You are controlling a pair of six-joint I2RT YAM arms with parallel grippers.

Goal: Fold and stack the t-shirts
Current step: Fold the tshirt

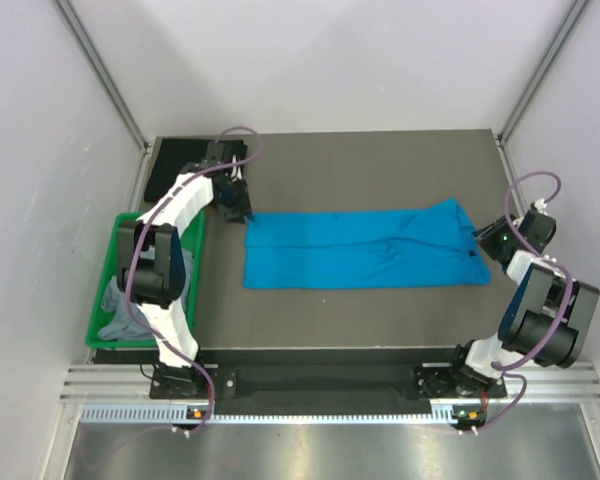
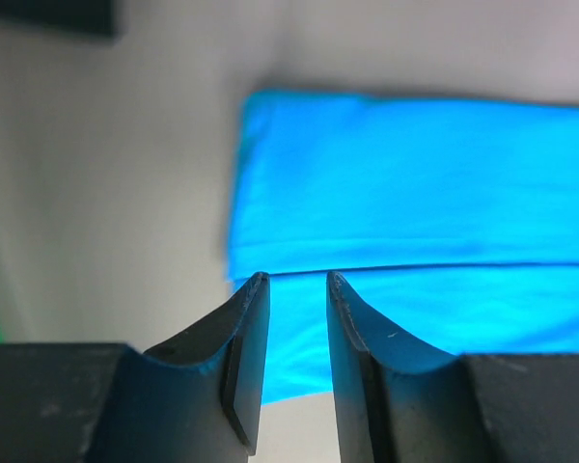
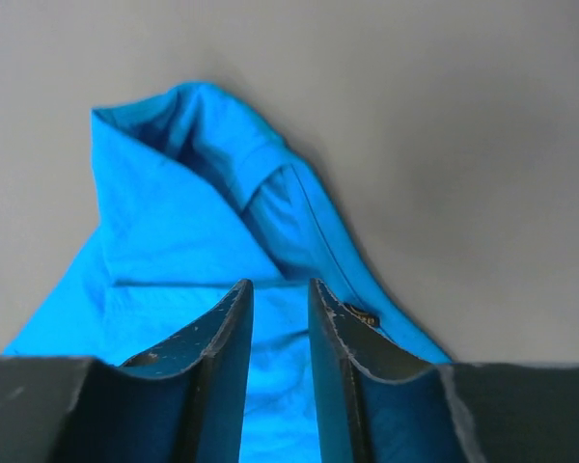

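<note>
Two narrow gaps, nothing clamped in either. At the left fingers (image 2: 251, 328): slightly parted, poised just over the left end of the blue t-shirt (image 1: 365, 250), with the left arm (image 1: 185, 200) stretched far forward above the green bin (image 1: 102, 280). At the right fingers (image 3: 227, 338): slightly parted too, aimed at the shirt's right end, with the right arm (image 1: 540, 310) folded tight at the tabletop (image 1: 380, 170) edge. Lies flat mid-tabletop as a long folded strip. Beyond: black t-shirt (image 1: 175, 165) in the far left corner, grey t-shirt (image 1: 115, 305) inside the bin.
</note>
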